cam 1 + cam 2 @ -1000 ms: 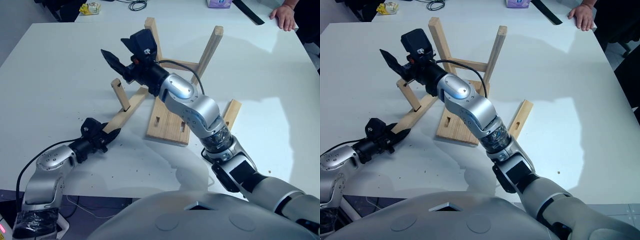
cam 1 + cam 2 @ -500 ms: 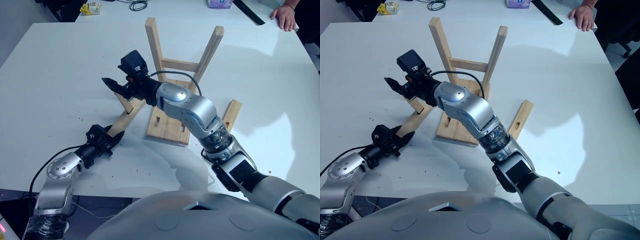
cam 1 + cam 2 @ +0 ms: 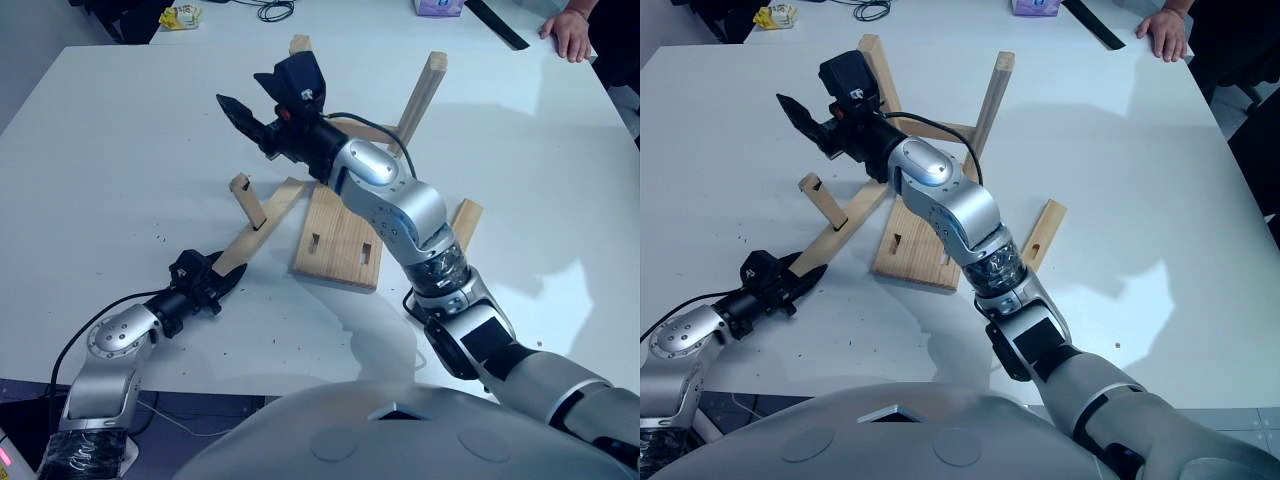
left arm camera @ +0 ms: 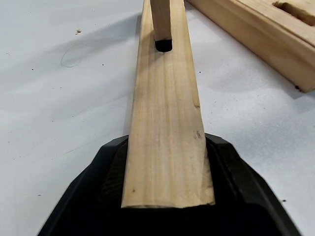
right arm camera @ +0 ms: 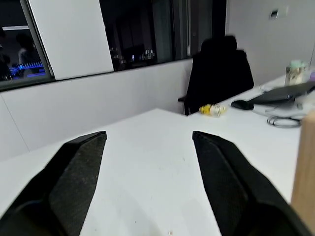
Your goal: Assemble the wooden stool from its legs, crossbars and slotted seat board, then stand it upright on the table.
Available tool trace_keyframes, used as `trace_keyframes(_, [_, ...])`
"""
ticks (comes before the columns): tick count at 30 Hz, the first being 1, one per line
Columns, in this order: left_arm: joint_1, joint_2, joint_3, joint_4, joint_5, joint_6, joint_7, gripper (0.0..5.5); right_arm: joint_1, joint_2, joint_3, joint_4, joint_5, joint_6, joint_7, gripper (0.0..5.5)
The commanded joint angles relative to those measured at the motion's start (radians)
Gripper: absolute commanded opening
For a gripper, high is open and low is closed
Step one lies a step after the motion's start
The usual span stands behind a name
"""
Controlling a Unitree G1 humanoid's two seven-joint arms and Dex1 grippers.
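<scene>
left wrist view: the loose leg (image 4: pixel 165 123) lies on the counter (image 4: pixel 59 88), its near end clamped between the two fingers of my left hand (image 4: pixel 167 157). a short crossbar (image 4: pixel 161 19) is pegged into a hole further up the leg and stands up from it at a tilt. the leg runs away from the hand towards the left edge of the seat board (image 3: pixel 335 240). from the head views i cannot tell whether its far end touches the board.

the board lies flat near the middle of the counter, slots up. two upright legs (image 3: pixel 420 95) and a joining rail (image 3: pixel 365 128) rise from its far end. a fourth leg (image 3: pixel 463 225) lies just beside the board's right edge.

right hand (image 3: pixel 242 105): up in the air beyond the pegged crossbar, near the left one of the upright legs. fingers are spread wide with nothing between them.

handling, my judgement:
- plain unfinished wood, so light, stiff and not fragile, with a dry surface that should not slip much.
- the square section gives two flat faces to pinch.
- held at the very end, the leg is a long lever and will likely swing or twist in the grip when lifted.
- the pegged crossbar may be a loose fit and could drop out.
- i would take a second hold with the right hand mid-leg, just beside the crossbar joint, across the flat faces and not on the crossbar itself.
</scene>
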Motion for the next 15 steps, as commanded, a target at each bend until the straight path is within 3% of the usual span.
trace_keyframes(1, [0.016,0.034,-0.012,0.021,0.025,0.045,-0.017,2.04,-0.017,0.09,0.117,0.078,-0.058,0.094,0.023,3.22])
trace_keyframes(7, [0.005,0.04,-0.009,0.034,0.025,0.045,-0.023,2.04,-0.021,0.106,0.112,0.053,-0.057,0.126,0.022,3.22])
trace_keyframes(15, [0.006,0.04,-0.012,0.051,0.029,0.038,-0.026,2.04,-0.224,0.225,-0.115,-0.157,0.085,-0.043,-0.034,3.22])
